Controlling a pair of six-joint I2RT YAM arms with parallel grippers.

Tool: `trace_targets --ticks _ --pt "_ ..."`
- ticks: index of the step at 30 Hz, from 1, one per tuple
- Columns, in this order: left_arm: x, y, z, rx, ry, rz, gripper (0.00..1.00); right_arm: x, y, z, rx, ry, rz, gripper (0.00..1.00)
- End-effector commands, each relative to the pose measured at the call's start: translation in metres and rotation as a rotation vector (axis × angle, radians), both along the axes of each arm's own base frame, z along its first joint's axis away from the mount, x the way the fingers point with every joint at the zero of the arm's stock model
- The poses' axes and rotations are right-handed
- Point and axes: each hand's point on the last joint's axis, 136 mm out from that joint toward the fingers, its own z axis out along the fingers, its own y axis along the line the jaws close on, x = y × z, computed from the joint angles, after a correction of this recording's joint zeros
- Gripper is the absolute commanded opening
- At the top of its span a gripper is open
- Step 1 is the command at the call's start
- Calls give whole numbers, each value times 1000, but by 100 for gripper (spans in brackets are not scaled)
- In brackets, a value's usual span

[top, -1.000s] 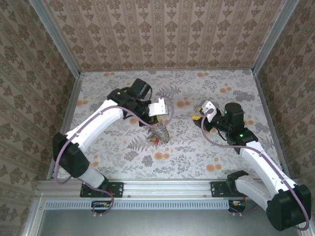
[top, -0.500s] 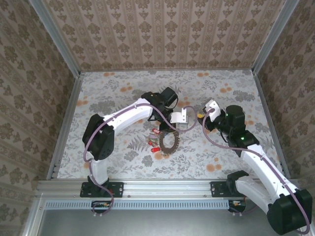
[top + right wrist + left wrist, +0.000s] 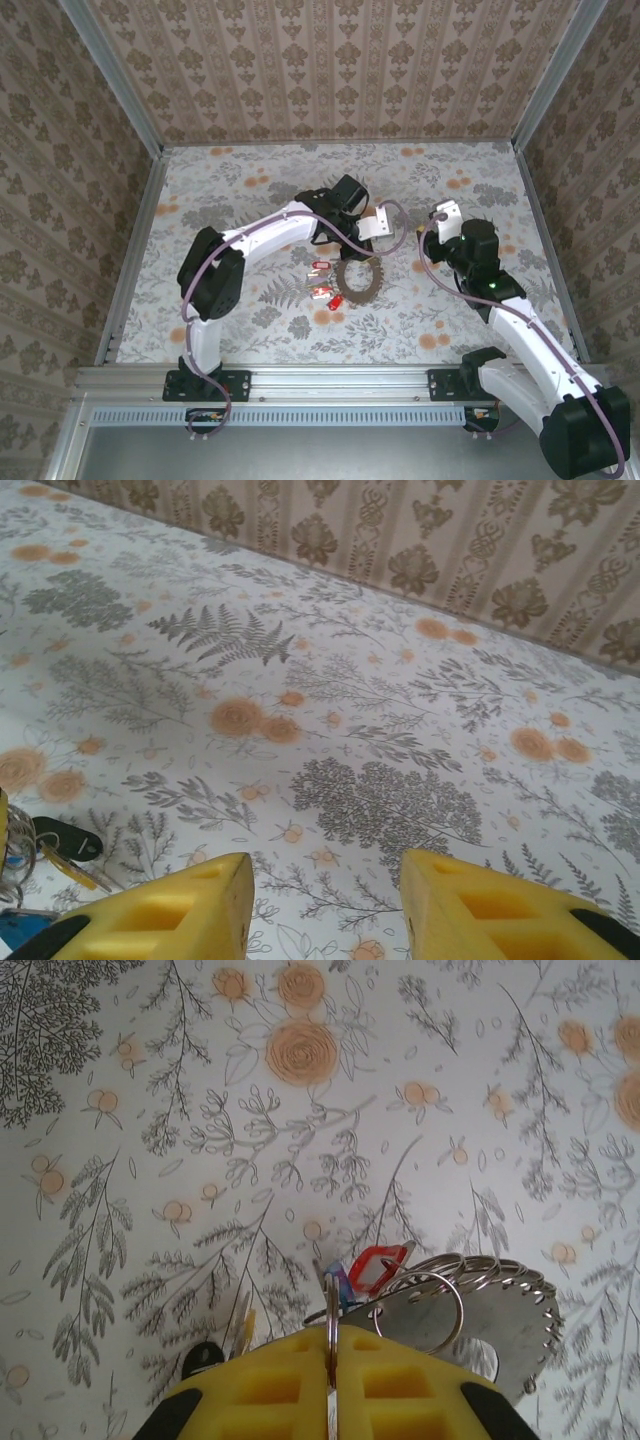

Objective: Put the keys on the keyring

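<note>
Floral-print table (image 3: 250,190) bears the keyring (image 3: 358,278), red tags (image 3: 322,268) splayed, and several tagged keys (image 3: 60,852).

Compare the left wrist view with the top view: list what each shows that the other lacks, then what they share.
Left wrist: the yellow fingers of the left gripper shut on a thin loop of the keyring, with a blue tag beside them.
Top: the right arm, the right gripper and the patterned walls.
Shared: the left gripper, the keyring, a red tag and the flowered table.
</note>
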Motion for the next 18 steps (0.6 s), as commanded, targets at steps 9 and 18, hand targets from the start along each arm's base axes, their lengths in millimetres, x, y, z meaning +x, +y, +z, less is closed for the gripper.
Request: trace_targets --ticks 9,18 --pt "-6 -22 -11 -58 82 40 13 5 -23 10 28 -53 -125 45" --pt "25 6 66 -296 -171 213 19 10 -45 17 10 -102 -233 65"
